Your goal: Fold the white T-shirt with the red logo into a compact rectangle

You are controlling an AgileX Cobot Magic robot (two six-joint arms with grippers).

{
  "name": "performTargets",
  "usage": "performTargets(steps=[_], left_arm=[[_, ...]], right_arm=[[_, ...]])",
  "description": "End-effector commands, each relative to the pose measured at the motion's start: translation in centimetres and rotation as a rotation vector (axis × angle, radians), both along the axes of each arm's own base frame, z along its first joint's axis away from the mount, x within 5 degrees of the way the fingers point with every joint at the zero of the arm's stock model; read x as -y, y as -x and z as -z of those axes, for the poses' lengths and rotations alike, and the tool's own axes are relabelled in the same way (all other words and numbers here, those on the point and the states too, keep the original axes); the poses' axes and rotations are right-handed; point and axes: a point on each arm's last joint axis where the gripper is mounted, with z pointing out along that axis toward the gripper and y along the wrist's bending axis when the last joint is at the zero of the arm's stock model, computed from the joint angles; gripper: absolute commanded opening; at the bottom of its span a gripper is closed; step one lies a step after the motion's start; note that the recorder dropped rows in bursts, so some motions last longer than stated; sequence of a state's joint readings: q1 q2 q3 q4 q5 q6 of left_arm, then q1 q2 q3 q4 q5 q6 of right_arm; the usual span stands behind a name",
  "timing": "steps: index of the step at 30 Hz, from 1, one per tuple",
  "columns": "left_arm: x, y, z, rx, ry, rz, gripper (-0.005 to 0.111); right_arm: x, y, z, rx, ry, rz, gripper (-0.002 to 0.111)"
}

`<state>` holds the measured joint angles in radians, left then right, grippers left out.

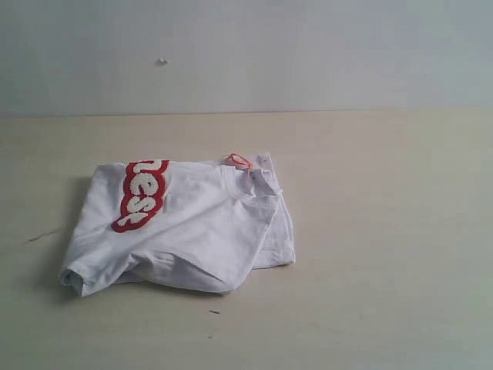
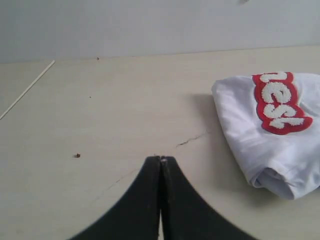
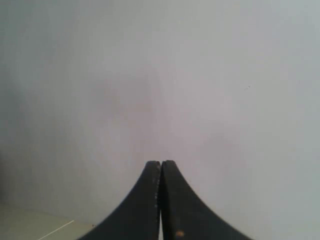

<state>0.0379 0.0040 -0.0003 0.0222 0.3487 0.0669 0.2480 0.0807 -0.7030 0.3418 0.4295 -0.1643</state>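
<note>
Only one white T-shirt (image 1: 192,231) lay on the table (image 1: 385,231), its red logo (image 1: 142,194) at ten o'clock. The left gripper (image 2: 161,160) and right gripper (image 3: 161,163) were both closed, empty; the right wrist view showed mostly wall (image 3: 150,75).

left gripper (image 2: 161,159): matte black fingers (image 2: 142,200), wide at base, curving in to thin tips (pale fleck (image 2: 163,159) at the tip seam) | right gripper (image 3: 161,162): same black tapered profile, small orange speck (image 3: 179,233) low on one finger
</note>
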Motion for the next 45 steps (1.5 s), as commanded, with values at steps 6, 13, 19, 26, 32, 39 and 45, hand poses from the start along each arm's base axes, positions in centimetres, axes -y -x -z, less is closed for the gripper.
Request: performTargets(steps=[6,13,19,26,32,39,45], left_arm=[[0.1,0.0,0.0,0.003,0.005,0.007,0.000],[0.1,0.0,0.0,0.003,0.005,0.007,0.000],[0.1,0.0,0.0,0.003,0.005,0.007,0.000],[0.1,0.0,0.1,-0.003,0.005,0.007,0.000],[0.1,0.0,0.1,-0.003,0.005,0.007,0.000],[0.1,0.0,0.1,-0.003,0.005,0.007,0.000],[0.1,0.0,0.1,-0.003,0.005,0.007,0.000]], right_arm=[[0.0,-0.1,0.2,-0.006,0.003,0.003,0.000],[0.1,0.0,0.2,0.009,0.022,0.023,0.000],[0.8,1.2,0.3,0.206,0.113,0.304,0.000],[0.7,0.4,0.9,0.238,0.208,0.500,0.000],[0.9,-2.9,5.2,0.165,0.208,0.578,0.000],[1.5,-6.6,14.3,-0.174,0.244,0.570,0.000],[1.6,-7.5,19.0,-0.326,0.200,0.544,0.000]])
